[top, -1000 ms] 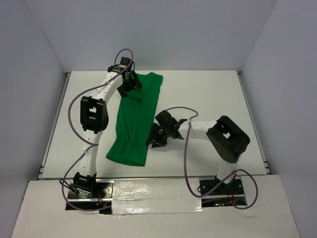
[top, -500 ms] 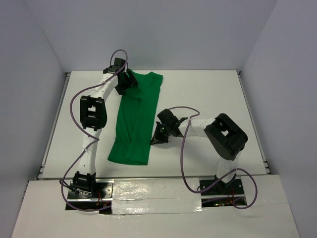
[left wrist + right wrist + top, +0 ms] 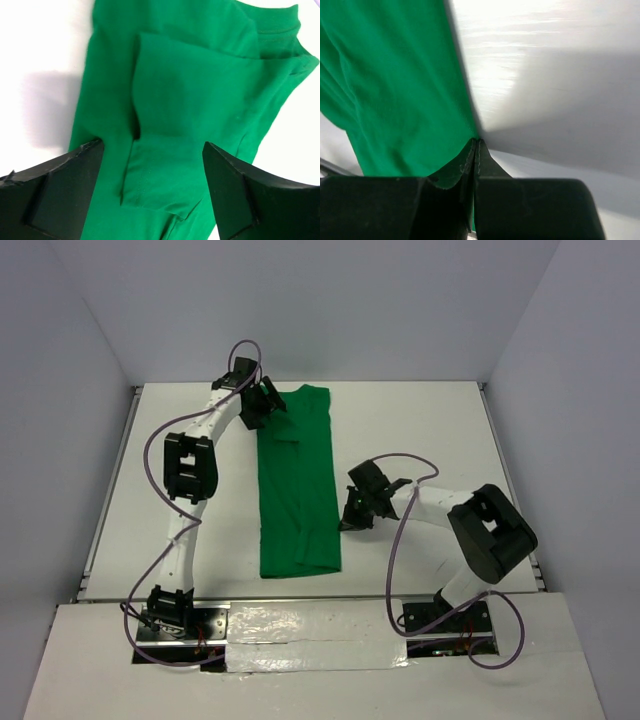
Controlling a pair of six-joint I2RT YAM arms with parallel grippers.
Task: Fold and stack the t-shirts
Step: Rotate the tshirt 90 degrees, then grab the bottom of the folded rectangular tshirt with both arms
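The bright green t-shirt (image 3: pixel 297 490) lies on the white table as a long narrow strip, collar end far, hem end near. My left gripper (image 3: pixel 268 405) hovers open over the strip's far left part. In the left wrist view its jaws (image 3: pixel 152 145) stand wide apart above a folded-in sleeve of the t-shirt (image 3: pixel 190 100), touching nothing. My right gripper (image 3: pixel 347 518) is at the strip's right edge, about two thirds of the way down. In the right wrist view it (image 3: pixel 476 141) is shut, pinching the edge of the t-shirt (image 3: pixel 395 90).
The white table (image 3: pixel 430 430) is bounded by grey walls at the back and both sides. Raised rails run along its left, right and front edges. A taped strip (image 3: pixel 310 625) lies between the two arm bases at the near edge.
My right gripper has moved right, dragging the shirt's near end with it, so the strip now lies straight instead of slanting left. The left gripper stayed near the collar end.
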